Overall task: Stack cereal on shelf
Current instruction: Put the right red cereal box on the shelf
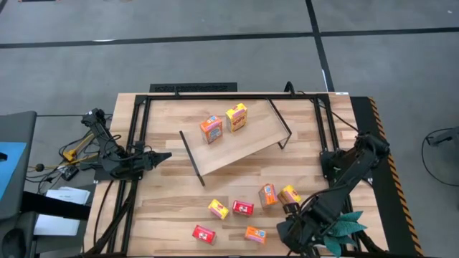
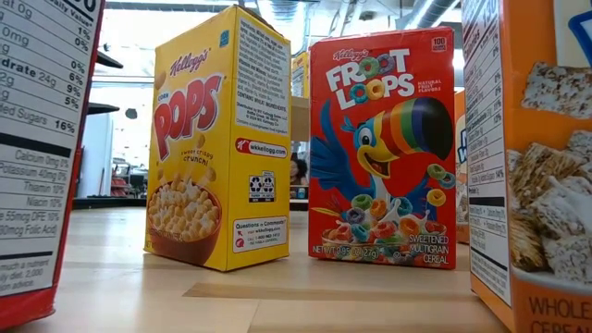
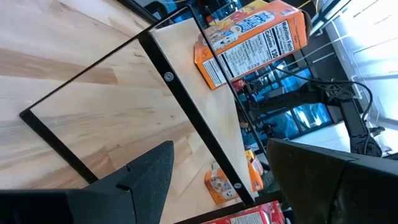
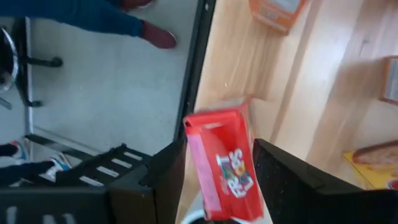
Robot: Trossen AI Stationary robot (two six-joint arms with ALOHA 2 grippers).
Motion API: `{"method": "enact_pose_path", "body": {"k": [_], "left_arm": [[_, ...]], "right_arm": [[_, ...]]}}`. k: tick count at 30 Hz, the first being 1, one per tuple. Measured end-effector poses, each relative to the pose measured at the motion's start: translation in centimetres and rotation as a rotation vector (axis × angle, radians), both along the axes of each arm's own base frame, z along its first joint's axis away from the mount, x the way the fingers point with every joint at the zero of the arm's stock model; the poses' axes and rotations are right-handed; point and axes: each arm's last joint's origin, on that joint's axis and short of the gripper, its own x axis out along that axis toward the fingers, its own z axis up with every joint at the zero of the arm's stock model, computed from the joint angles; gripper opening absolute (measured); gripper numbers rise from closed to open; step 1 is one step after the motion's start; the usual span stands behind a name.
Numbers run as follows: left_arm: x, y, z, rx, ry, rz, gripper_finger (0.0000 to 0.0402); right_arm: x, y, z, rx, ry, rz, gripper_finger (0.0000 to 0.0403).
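The shelf point(image 1: 233, 142) lies slanted across the table's middle. An orange cereal box point(image 1: 211, 129) and a yellow one point(image 1: 237, 117) stand on its board. Several more cereal boxes stand or lie on the table near its front edge, among them a yellow one point(image 1: 218, 208), a red one point(image 1: 242, 208) and an orange one point(image 1: 267, 194). My right gripper point(image 4: 219, 144) is at the front right point(image 1: 290, 228), pointing steeply down, shut on a red cereal box point(image 4: 227, 168). My left gripper point(image 1: 161, 155) waits open and level at the table's left, pointing at the shelf's left end frame point(image 3: 93, 118). My right gripper pinches the red cereal box between its two fingers, one on the pale red narrow side point(image 4: 194, 168) and one on the opposite side. The fingers come from above, slanting down. The box sits tilted, printed front toward the wrist camera. Its lower end is hidden.
The table's near edge rail point(image 4: 199, 62) runs just beside the held box, with the floor and a person's leg and shoe point(image 4: 155, 34) beyond it. A red box point(image 1: 204, 234) and an orange one point(image 1: 254, 234) lie by the front edge. A green leafy thing point(image 1: 346, 226) lies near the right arm.
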Motion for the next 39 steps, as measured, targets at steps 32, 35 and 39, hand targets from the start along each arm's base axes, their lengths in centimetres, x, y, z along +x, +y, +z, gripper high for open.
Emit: {"method": "enact_pose_path", "body": {"k": [32,35,39], "left_arm": [[0.0,0.0,0.0,0.041,0.017,-0.001,0.0249],[0.0,0.0,0.0,0.040,0.016,-0.001,0.0249],[0.0,0.0,0.0,0.035,0.014,0.000,0.0249]], "right_arm": [[-1.5,1.2,-1.4,-0.093,-0.055,-0.027,0.0333],[-1.8,1.2,-1.8,-0.104,-0.047,-0.023,0.0331],[-1.9,1.0,-2.5,-0.115,-0.041,-0.020,0.0330]]}}
